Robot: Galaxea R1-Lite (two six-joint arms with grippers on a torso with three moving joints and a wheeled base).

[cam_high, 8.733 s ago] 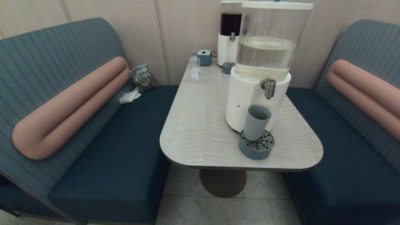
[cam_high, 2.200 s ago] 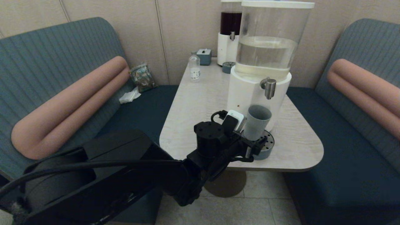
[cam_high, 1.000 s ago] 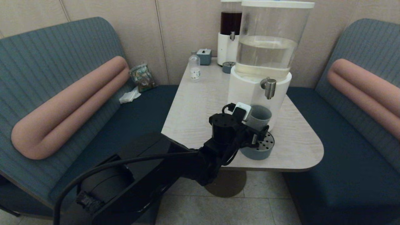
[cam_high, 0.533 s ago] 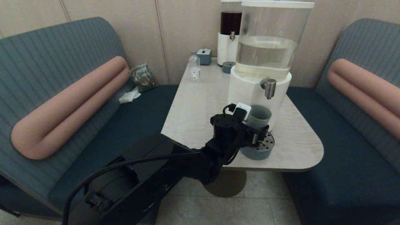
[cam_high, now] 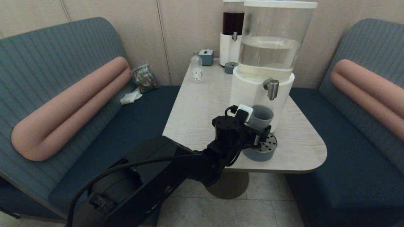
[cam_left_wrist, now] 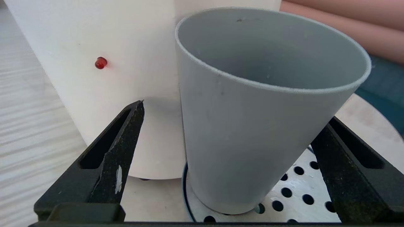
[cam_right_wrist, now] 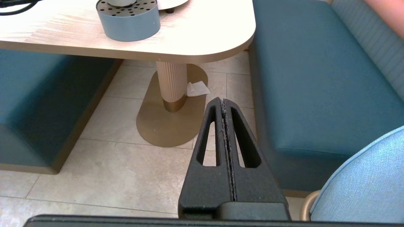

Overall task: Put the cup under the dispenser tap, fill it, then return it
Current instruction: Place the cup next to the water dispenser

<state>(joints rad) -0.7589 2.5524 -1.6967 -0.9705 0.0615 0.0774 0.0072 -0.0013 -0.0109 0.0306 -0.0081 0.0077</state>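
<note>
Left gripper [cam_left_wrist: 227, 164] open around the cup [cam_left_wrist: 252, 126], one finger touching it. Cup on drip tray [cam_high: 259, 150], beneath tap [cam_high: 272, 89], empty. Filling and return remaining.

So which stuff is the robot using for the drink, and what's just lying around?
Using:
matte grey-blue tumbler
stubby silver tap
round perforated drip tray
open left gripper

Lying around:
small clear bottle
dark-liquid dispenser
crumpled white tissue
</note>
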